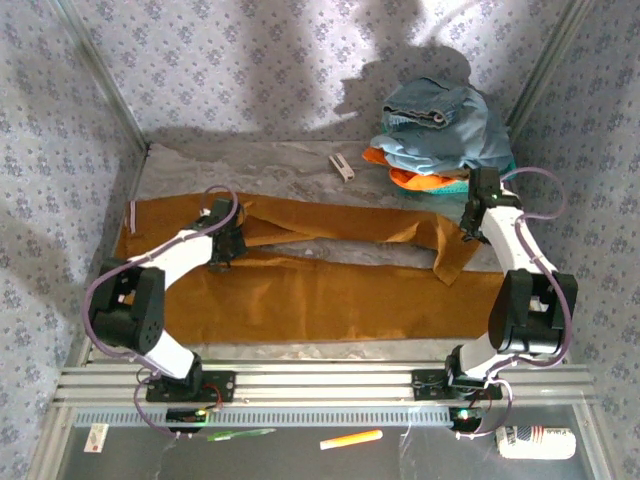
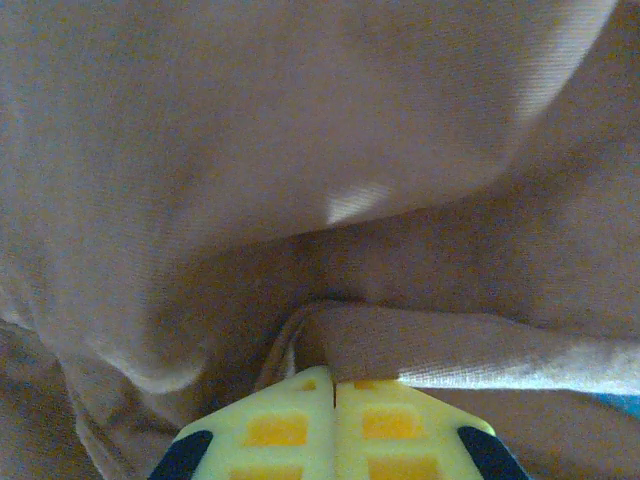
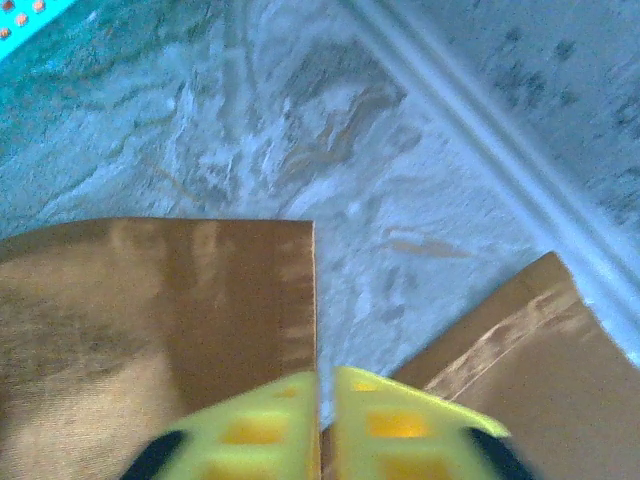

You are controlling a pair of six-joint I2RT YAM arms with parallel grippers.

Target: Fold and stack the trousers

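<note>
Task item: the trousers, ochre-brown, lie flat and lengthwise across the middle of the table, reaching from its left edge nearly to its right edge. The 2 legs run side by side, and the far one ends in a turned-over hem near the right edge.
Pose, left: the left arm rises from its base at the near edge. Its elbow is swung out toward the left edge, and its forearm angles away and inward.
Left tool: the left gripper is down on the trousers near their left end.
Left fingers: the yellow fingers are pressed together in the left wrist view, pinching a raised ridge of the ochre cloth at their tips.
Pose, right: the right arm stands near the right edge with its elbow high and bent, its forearm reaching away.
Right tool: the right gripper points down at the far leg's hem.
Right fingers: the fingertips sit almost together with 1 thin slit between them. A straight cloth edge runs down to that slit; I cannot tell whether they hold it.
Far right corner: a blue denim garment is heaped on an orange cloth, just beyond the right gripper.
</note>
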